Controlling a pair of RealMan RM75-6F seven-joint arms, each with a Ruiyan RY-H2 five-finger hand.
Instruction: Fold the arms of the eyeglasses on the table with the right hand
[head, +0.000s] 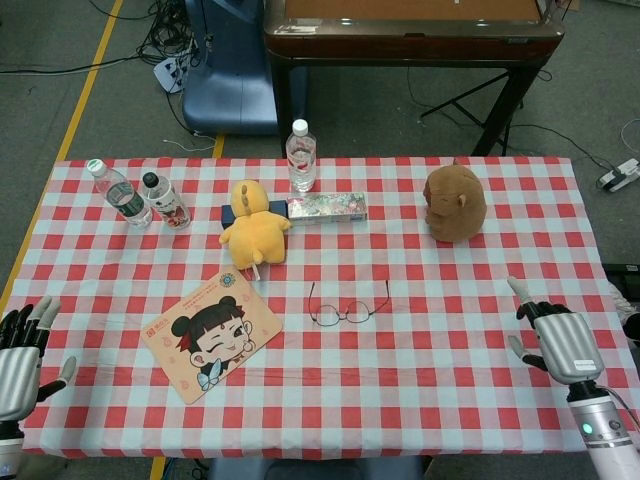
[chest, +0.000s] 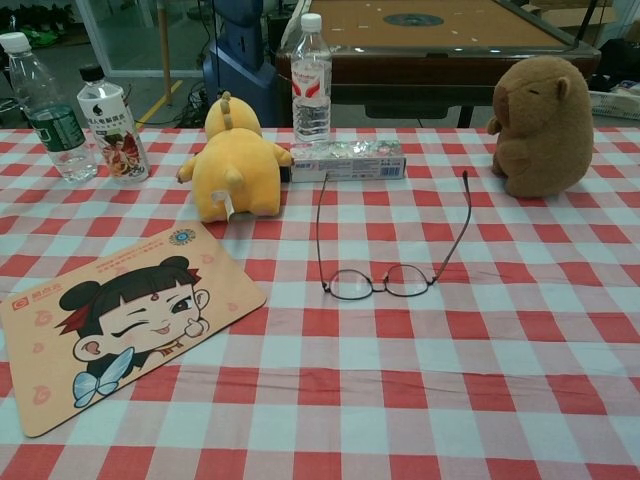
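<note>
We see the eyeglasses (head: 348, 305) lying near the middle of the counter (head: 450, 350), on its red-and-white checked cloth, lenses toward the robot and both arms unfolded, reaching away toward the far edge. In the chest view the eyeglasses (chest: 385, 270) show the same: the 2 thin arms spread apart, nothing touching them.

Our right hand (head: 555, 335) hovers at the counter's right edge, well apart from the eyeglasses, its fingers (head: 522, 293) apart and holding nothing. Our left hand (head: 20, 350) sits at the near left corner, fingers likewise spread and empty. Neither hand appears in the chest view.

Left of the eyeglasses lies a cartoon-face mat (head: 211, 335), set at an angle. Beyond it stands a yellow plush toy (head: 254, 225), with a flat printed box (head: 327, 208) just beside it and a clear water bottle (head: 301, 156) behind that box. 2 more bottles (head: 138, 195) stand together near the far left corner. A brown plush toy (head: 455, 203) sits toward the far right, well apart from the eyeglasses.
</note>
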